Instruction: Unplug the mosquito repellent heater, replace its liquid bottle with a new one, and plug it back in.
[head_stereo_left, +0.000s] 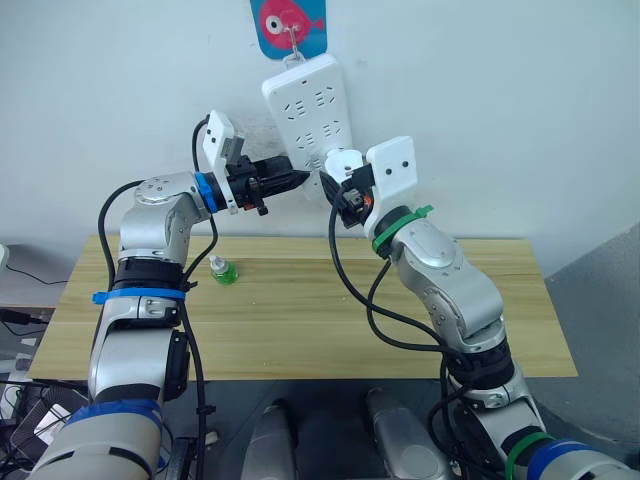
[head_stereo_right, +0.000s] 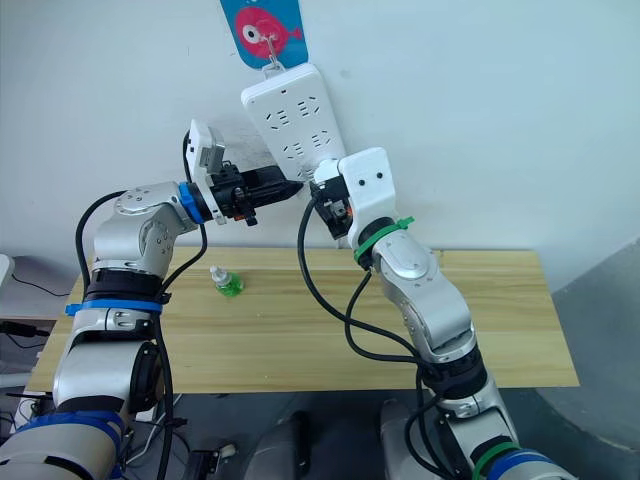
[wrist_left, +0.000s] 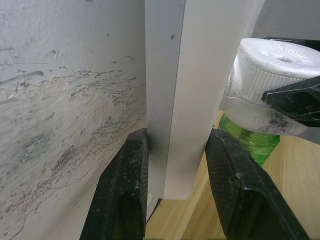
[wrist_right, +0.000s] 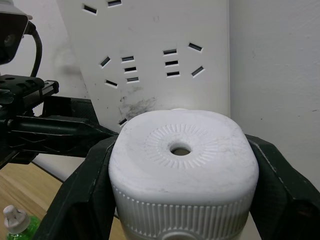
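Note:
The white mosquito repellent heater (wrist_right: 182, 165), with a round vent hole in its ribbed top, sits against the lower face of the power strip (head_stereo_left: 310, 105); its prongs are hidden. My right gripper (head_stereo_left: 335, 188) is shut on it, one black finger (wrist_right: 87, 185) on each side. Its liquid bottle (wrist_left: 250, 142) shows green beneath the heater body. My left gripper (wrist_left: 175, 145) is shut on the strip's lower edge, a finger (wrist_left: 125, 185) on each face. The new one (head_stereo_left: 223, 270), green with a pale stubby top, stands on the table at the left.
The strip hangs tilted on the white wall from a hook on a blue fish sticker (head_stereo_left: 290, 25). The wooden table (head_stereo_left: 330, 320) lies below both arms. Black cables loop down from my right arm over the table's middle.

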